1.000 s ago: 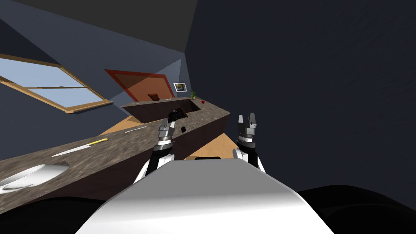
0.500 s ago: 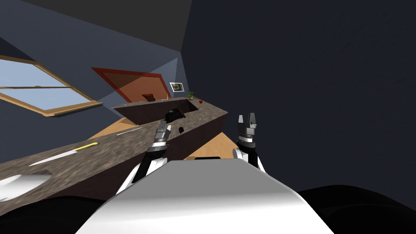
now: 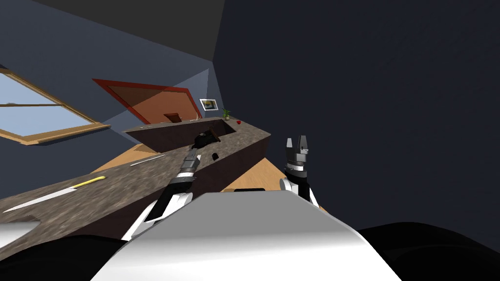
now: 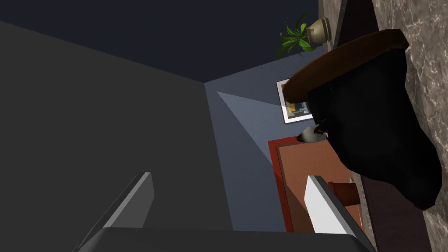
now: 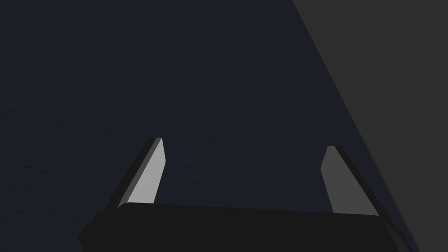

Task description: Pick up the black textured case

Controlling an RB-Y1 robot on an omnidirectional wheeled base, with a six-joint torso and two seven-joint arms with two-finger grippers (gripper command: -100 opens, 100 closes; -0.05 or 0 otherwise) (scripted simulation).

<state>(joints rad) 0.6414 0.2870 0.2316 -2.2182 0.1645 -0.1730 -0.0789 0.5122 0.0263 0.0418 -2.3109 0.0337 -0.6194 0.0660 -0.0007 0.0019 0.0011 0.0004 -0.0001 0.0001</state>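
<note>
My left pincer is released, blades spread. The black textured case with a curved brown rim lies near one blade, outside the gap, on the speckled brown stone worktop. The case hides part of a framed picture, and I cannot make out a small grey shape at its edge. A green potted plant stands further along. My right pincer, also released, hangs well apart from the case.
</note>
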